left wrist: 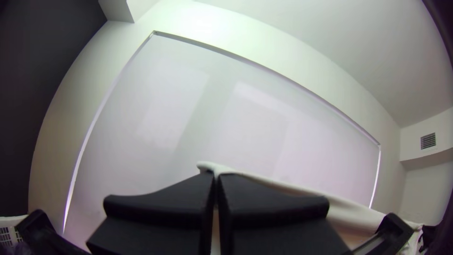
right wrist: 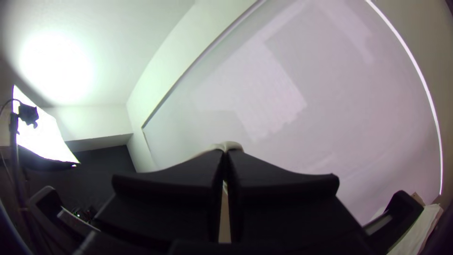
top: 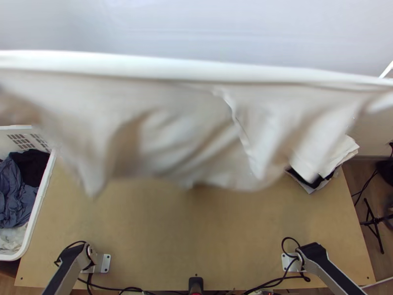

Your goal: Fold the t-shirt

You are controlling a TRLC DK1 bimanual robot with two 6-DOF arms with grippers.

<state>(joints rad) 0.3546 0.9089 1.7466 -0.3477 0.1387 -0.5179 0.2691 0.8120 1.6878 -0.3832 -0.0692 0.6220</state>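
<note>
Off-white cloth t-shirt [top: 191,108], edge taut, gripped by black-fingered left pincer [left wrist: 216,174] and right pincer [right wrist: 225,153] above light wooden bench [top: 196,226]; lowering best keeps tension even.

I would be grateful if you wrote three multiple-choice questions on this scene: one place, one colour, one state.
1. Where is the laundry basket in the top view?
A) Far right
B) Far left
C) Centre

2. What colour is the T-shirt?
A) White
B) Red
C) Black

3. How is the T-shirt?
A) Folded into a square
B) Bunched into a ball
C) Hanging from a taut edge

Key:
1. B: it stands at the left edge, with clothes inside.
2. A: the cloth is white along its taut edge.
3. C: the left gripper and right gripper are shut on it, and the rest hangs below.
</note>
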